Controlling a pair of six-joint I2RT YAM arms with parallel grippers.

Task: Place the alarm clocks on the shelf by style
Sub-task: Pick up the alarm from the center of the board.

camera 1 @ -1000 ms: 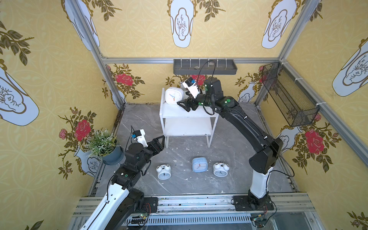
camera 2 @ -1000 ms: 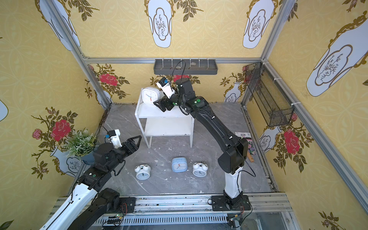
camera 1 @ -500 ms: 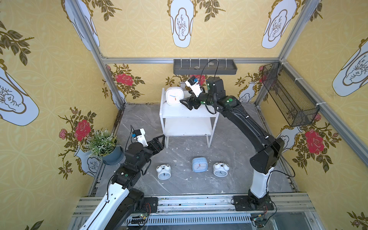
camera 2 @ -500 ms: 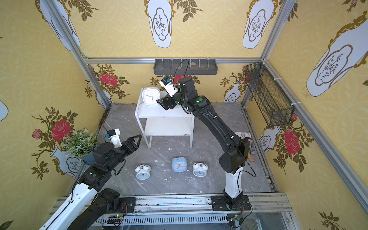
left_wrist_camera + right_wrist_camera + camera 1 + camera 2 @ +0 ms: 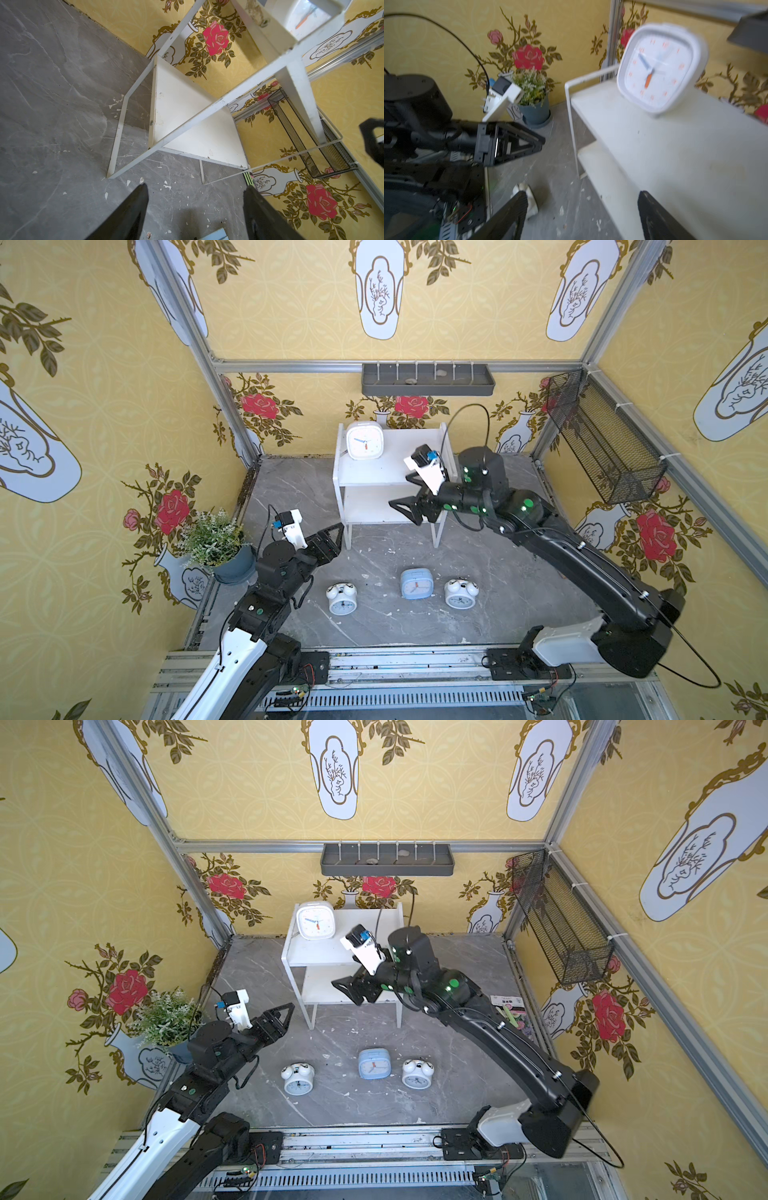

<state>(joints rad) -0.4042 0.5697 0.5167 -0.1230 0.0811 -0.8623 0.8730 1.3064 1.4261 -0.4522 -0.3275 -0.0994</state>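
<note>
**R arm free above shelf front; blue sq clock likely next**

White sq clock point(image 5: 365, 440) stands upright on the shelf point(image 5: 390, 475) top board, far-left corner. The other three are on the floor, near side: twin-bell clock point(image 5: 342, 599) at left, light blue clock point(image 5: 416, 583) in the middle, 2nd twin-bell point(image 5: 461, 594) just beside it on the right.

R gripper point(image 5: 582, 192): fingers spread, nothing between, hovering by the shelf's near-right edge. L gripper point(image 5: 195, 185): fingers apart, empty, near the shelf's left leg.

Judgement: same-style pair goes on top, so fetch the blue one. It sits close to the right twin-bell, so come straight down and close across its free sides to avoid knocking the neighbour.

Room: top board is open right of the white clock, bounded by raised side panels. Lower board is bare but has low headroom, so enter from the near side. Thin legs, so the shelf may shift if bumped. Plant pot point(image 5: 232, 568) crowds the L arm at left.
</note>
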